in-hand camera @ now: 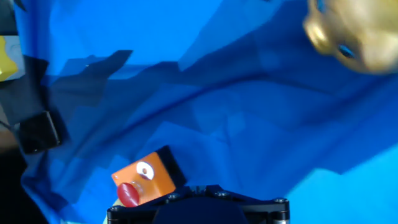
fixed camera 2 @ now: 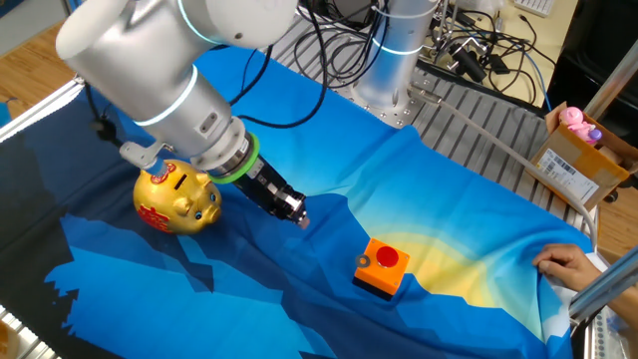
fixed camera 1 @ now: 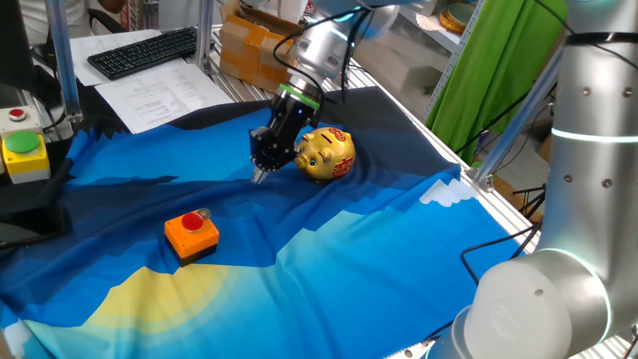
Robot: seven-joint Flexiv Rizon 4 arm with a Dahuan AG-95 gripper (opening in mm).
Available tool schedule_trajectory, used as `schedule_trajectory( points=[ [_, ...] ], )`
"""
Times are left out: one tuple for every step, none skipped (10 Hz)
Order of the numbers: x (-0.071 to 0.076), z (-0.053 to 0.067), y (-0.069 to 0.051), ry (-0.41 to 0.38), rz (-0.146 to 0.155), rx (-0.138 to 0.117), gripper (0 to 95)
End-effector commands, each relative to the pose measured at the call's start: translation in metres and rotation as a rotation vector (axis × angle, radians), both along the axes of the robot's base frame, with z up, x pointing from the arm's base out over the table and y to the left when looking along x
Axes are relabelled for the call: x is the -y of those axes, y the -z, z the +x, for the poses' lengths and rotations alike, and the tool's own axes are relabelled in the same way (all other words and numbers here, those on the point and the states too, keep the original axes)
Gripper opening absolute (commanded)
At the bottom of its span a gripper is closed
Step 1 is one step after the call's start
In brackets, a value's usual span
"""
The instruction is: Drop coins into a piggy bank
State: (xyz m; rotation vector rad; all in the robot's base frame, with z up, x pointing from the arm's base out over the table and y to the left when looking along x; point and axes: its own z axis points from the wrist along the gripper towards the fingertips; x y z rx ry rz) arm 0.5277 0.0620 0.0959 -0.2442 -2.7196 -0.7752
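Observation:
The gold piggy bank [fixed camera 1: 327, 155] stands on the blue cloth, snout toward my gripper; it also shows in the other fixed view [fixed camera 2: 177, 199] and at the hand view's top right [in-hand camera: 354, 34]. My gripper [fixed camera 1: 261, 174] hangs just left of the pig's snout, tip close to the cloth, also visible in the other fixed view [fixed camera 2: 299, 213]. Its fingers look pressed together into a narrow tip; I see nothing between them. One small greyish coin [in-hand camera: 144, 169] lies on top of the orange box beside the red button. The hand view does not show my fingertips.
The orange box with a red button [fixed camera 1: 191, 234] sits on the cloth in front of the gripper. A yellow box with a green button [fixed camera 1: 24, 150] and a keyboard [fixed camera 1: 145, 50] are at the far left. A person's hand [fixed camera 2: 563, 264] rests at the cloth's edge.

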Motion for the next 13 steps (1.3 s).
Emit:
schedule_trajectory(
  points=[
    [-0.001, 0.001, 0.000, -0.003, 0.003, 0.007, 0.0],
    [-0.003, 0.000, 0.002, -0.008, 0.004, 0.012, 19.0],
    [-0.008, -0.003, 0.006, -0.004, -0.001, 0.014, 19.0],
    [-0.014, -0.006, 0.010, 0.003, -0.005, 0.019, 38.0],
    [-0.021, -0.009, 0.009, 0.016, 0.006, 0.020, 38.0],
    [-0.026, -0.011, 0.008, 0.034, 0.022, 0.017, 38.0],
    [-0.031, -0.013, 0.007, 0.051, 0.040, 0.010, 19.0],
    [-0.036, -0.015, 0.007, 0.072, 0.060, -0.004, 19.0],
    [-0.040, -0.018, 0.008, 0.084, 0.070, -0.010, 19.0],
    [-0.040, -0.019, 0.007, 0.103, 0.102, -0.025, 19.0],
    [-0.041, -0.019, 0.007, 0.111, 0.117, -0.029, 19.0],
    [-0.041, -0.019, 0.007, 0.113, 0.122, -0.028, 19.0],
    [-0.041, -0.019, 0.007, 0.113, 0.115, -0.023, 19.0]
  ],
)
